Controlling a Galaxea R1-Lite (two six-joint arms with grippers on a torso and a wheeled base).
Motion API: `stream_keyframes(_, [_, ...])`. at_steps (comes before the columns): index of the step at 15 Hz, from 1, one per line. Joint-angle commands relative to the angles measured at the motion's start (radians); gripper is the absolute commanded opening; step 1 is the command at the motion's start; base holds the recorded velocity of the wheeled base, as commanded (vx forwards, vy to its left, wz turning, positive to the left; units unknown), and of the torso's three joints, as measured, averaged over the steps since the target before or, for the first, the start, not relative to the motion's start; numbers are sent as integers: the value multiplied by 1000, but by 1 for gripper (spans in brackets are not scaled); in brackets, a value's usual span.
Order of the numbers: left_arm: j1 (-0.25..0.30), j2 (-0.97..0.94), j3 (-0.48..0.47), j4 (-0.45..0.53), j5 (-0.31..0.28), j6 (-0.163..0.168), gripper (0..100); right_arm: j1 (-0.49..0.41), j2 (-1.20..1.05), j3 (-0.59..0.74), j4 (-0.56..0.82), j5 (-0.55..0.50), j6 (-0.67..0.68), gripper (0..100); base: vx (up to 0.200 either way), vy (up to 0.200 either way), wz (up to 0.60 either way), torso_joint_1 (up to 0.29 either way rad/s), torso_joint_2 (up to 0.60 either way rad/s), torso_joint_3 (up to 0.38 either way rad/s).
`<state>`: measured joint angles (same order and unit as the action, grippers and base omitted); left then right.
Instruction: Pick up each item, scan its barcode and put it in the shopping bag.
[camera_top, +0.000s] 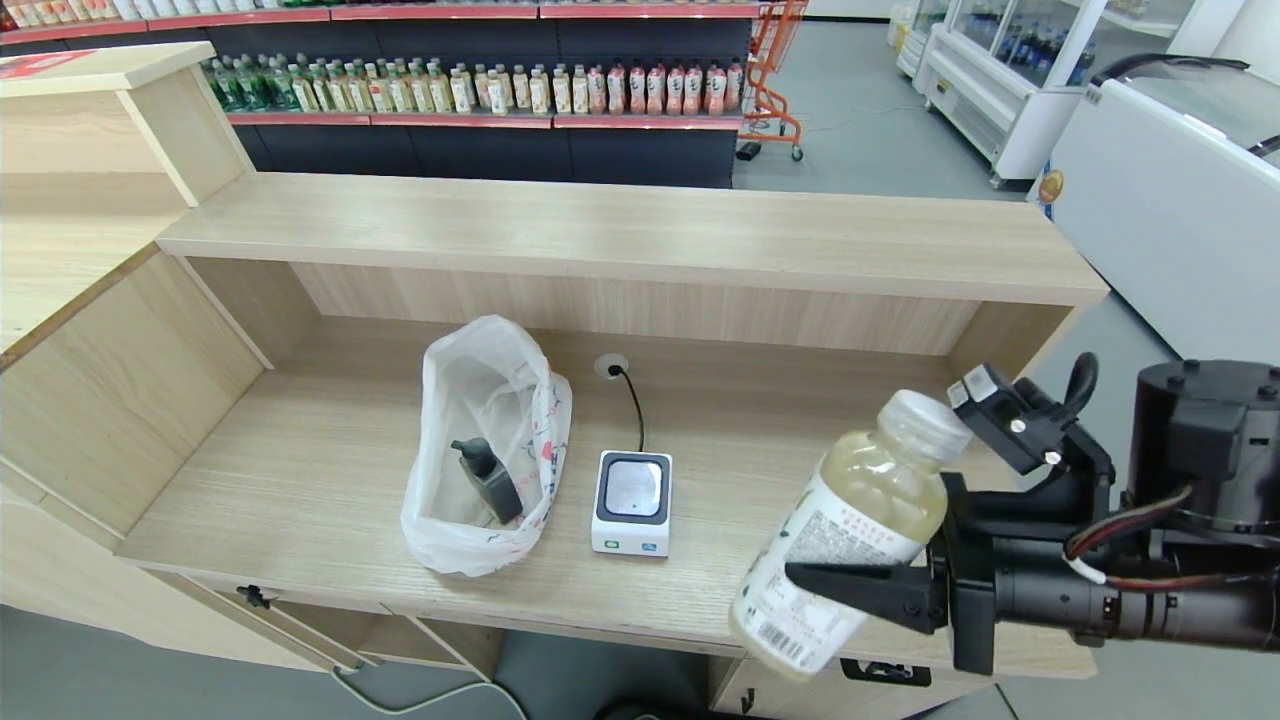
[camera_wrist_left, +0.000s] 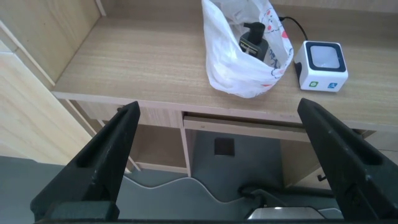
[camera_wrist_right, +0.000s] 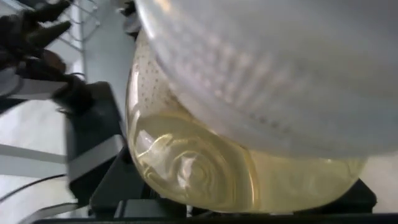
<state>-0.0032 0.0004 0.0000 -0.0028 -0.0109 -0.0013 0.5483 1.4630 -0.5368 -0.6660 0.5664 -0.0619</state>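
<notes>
My right gripper (camera_top: 868, 566) is shut on a bottle of pale yellow drink (camera_top: 845, 530) with a white cap and a barcode label. It holds the bottle tilted above the counter's front right edge. The right wrist view has the bottle (camera_wrist_right: 205, 168) pressed close to the lens. A white shopping bag (camera_top: 490, 445) stands open on the counter with a dark pump bottle (camera_top: 489, 481) inside. The white barcode scanner (camera_top: 632, 501) sits just right of the bag. My left gripper (camera_wrist_left: 224, 155) hangs open in front of the counter, above its top, facing the bag (camera_wrist_left: 245, 46) and the scanner (camera_wrist_left: 321, 65).
The wooden counter (camera_top: 300, 480) has a raised back ledge (camera_top: 600, 230) and side walls. The scanner's black cable (camera_top: 632, 405) runs to a hole at the back. Store shelves with drink bottles (camera_top: 480, 88) and freezers (camera_top: 1150, 170) stand beyond.
</notes>
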Motion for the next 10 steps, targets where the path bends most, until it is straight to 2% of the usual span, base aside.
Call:
stream_keyframes(1, [0,1,0,0,0,0,100,-154,-20,-29,-4,-192,-296,0,0,0,0,0,0,0])
stream_keyframes(2, [0,0,0,0,0,0,100,-177,-27,-31,-11,-286,-391,0,0,0,0,0,0,0])
stream_keyframes(5, [0,1,0,0,0,0,100,-182,-39,-37,-35,-387,-564,0,0,0,0,0,0,0])
stream_keyframes(10, [0,0,0,0,0,0,100,-148,-7,-22,-147,-393,-931,0,0,0,0,0,0,0])
